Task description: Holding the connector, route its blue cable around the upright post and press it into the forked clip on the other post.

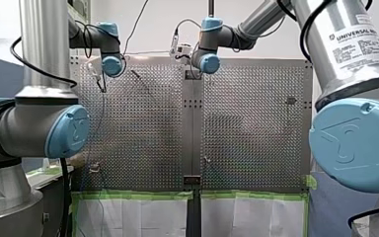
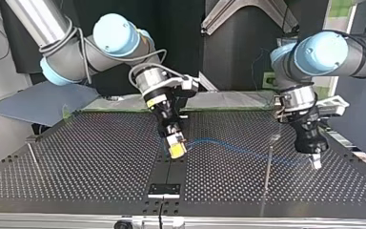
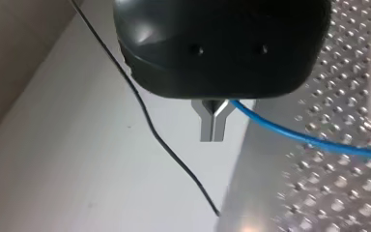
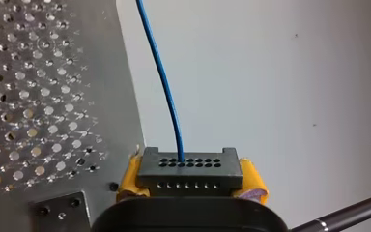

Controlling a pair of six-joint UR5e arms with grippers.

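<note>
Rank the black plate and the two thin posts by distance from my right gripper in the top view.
1. Black plate: just toward the camera from my right gripper.
2. Post at the view's right: beside my left gripper.
3. Post at the view's left: near the table's edge.

My right arm point(image 2: 76, 55) enters at top view's upper left, elbow bent, wrist angled downward toward view's middle. My right gripper point(image 2: 176, 144) tilted, tips lowest; yellow pads point(image 4: 129, 180) clamped against both sides of connector point(image 4: 189, 170). My left arm point(image 2: 329, 52) enters at top view's right, wrist near vertical. My left gripper point(image 2: 316, 161) black, pointing down, held low. Its metal fingers point(image 3: 207, 124) splay at base, meet at tips, forming Y shape.
</note>
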